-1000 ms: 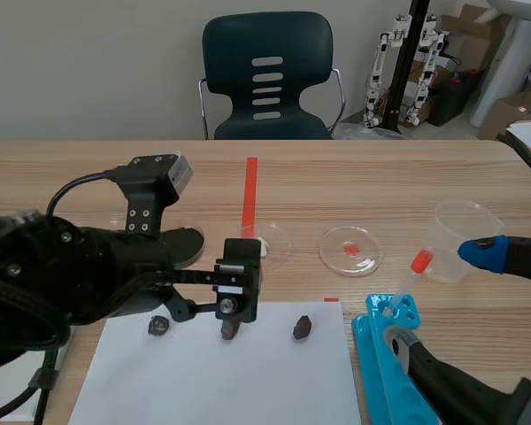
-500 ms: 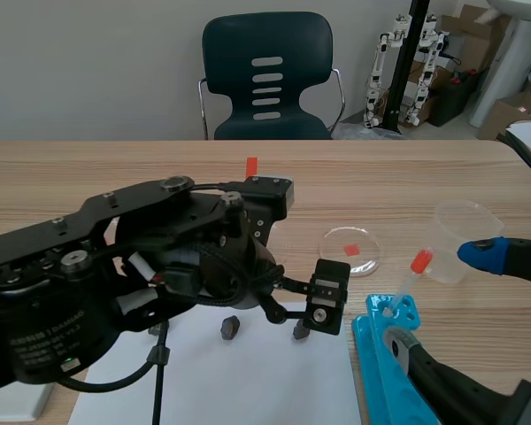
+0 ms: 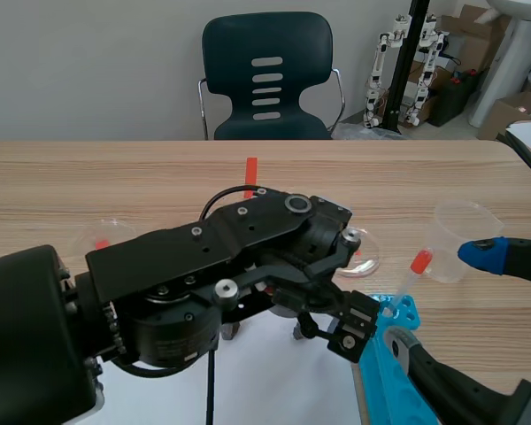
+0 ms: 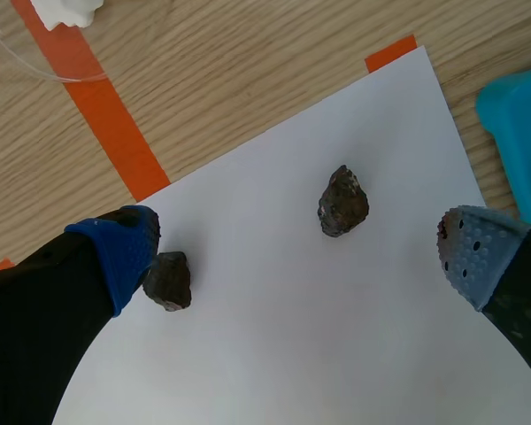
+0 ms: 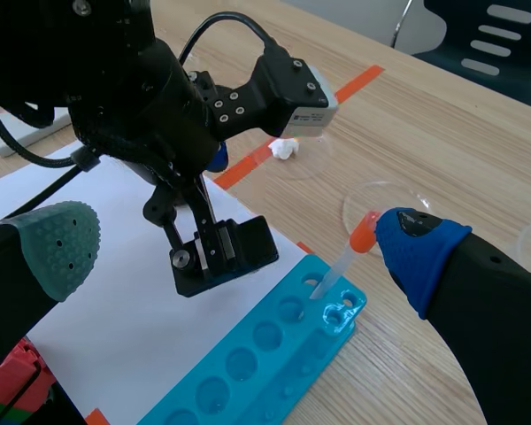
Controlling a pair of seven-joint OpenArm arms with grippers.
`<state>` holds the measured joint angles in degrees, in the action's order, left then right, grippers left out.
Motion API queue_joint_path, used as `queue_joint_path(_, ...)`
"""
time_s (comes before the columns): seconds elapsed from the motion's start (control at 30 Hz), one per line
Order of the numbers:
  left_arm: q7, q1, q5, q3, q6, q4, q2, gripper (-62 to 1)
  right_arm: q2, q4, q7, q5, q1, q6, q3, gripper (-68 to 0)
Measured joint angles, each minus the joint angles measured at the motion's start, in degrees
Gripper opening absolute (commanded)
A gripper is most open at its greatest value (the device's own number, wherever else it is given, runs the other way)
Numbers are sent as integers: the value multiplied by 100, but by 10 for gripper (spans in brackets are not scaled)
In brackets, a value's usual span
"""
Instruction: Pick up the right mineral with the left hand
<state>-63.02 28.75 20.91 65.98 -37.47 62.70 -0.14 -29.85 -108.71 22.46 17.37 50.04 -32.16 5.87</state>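
On the tabletop (image 3: pixel 115 177) the white sheet of paper (image 3: pixel 283 390) fills the lower middle of the frame, and my left hand (image 4: pixel 296 258) hangs above it, fingers spread wide with nothing pinched. The right stone (image 4: pixel 342 202) lies on the sheet between my fingertips, apart from both, while another stone (image 4: pixel 168 281) shows just beside my blue pad (image 4: pixel 115 255). I judge this the lining-up step: next I should centre on the right stone, lower and close without nudging its neighbour.
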Motion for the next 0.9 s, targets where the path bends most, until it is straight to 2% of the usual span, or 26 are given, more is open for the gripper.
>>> queue_joint_path(0.27, 74, 127, 79, 238, 4, -435, 221, 14, 0, 0, 0, 0, 2, 0, 0, 4)
queue_joint_path(0.33, 278, 131, 271, 236, 33, -614, 258, 14, 0, 0, 0, 0, 2, 0, 0, 4)
queue_joint_path(0.37, 466, 131, 490, 236, 157, -697, 256, 14, 0, 0, 0, 0, 2, 0, 0, 4)
queue_joint_path(0.7, 704, 162, 1182, 236, 264, -1038, 254, 14, 0, 0, 0, 0, 2, 0, 0, 4)
queue_joint_path(0.9, 815, 190, 1215, 236, 264, -1060, 254, 14, 0, 0, 0, 0, 0, 0, 0, 4)
